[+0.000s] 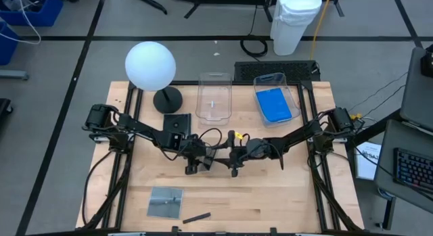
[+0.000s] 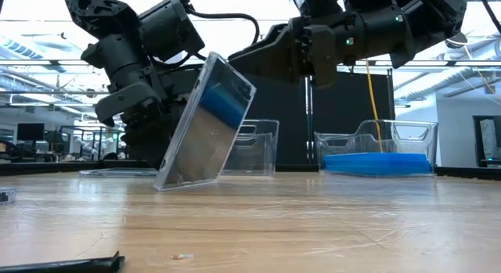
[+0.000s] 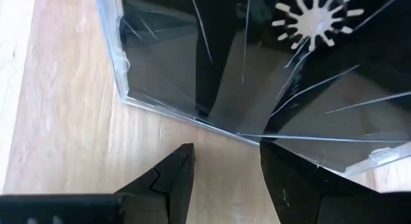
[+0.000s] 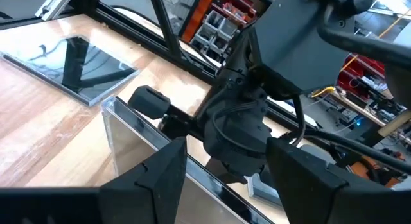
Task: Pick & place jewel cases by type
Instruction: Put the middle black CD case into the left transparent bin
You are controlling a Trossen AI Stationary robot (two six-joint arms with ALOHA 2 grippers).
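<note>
A dark jewel case (image 2: 203,124) in a clear shell stands tilted at the table's middle. Its lower edge (image 2: 184,183) is on the wood and its top leans toward the right arm. My left gripper (image 1: 193,167) is open, its fingertips (image 3: 183,160) low at the case's bottom edge. My right gripper (image 1: 234,168) is open and comes in about level, its fingers (image 4: 167,166) on either side of the case's top edge. Two more dark cases lie flat, one near the front left (image 1: 166,202) and one by the lamp foot (image 1: 177,121). Blue cases (image 1: 274,104) lie in the right tub. My left gripper has one fingertip (image 3: 273,156) at the case's lower edge (image 3: 250,135), near a corner, slanting down from the table's left; whether it touches I cannot tell. My right gripper straddles the case's top edge (image 4: 192,169), fingers wider apart than the case is thick. Which finger it leans on is hidden.
A clear tub (image 1: 214,97) stands at the far middle, beside the tub (image 2: 376,144) holding the blue cases. A white globe lamp (image 1: 150,65) stands at the far left. A small dark stick (image 1: 196,217) lies near the front edge.
</note>
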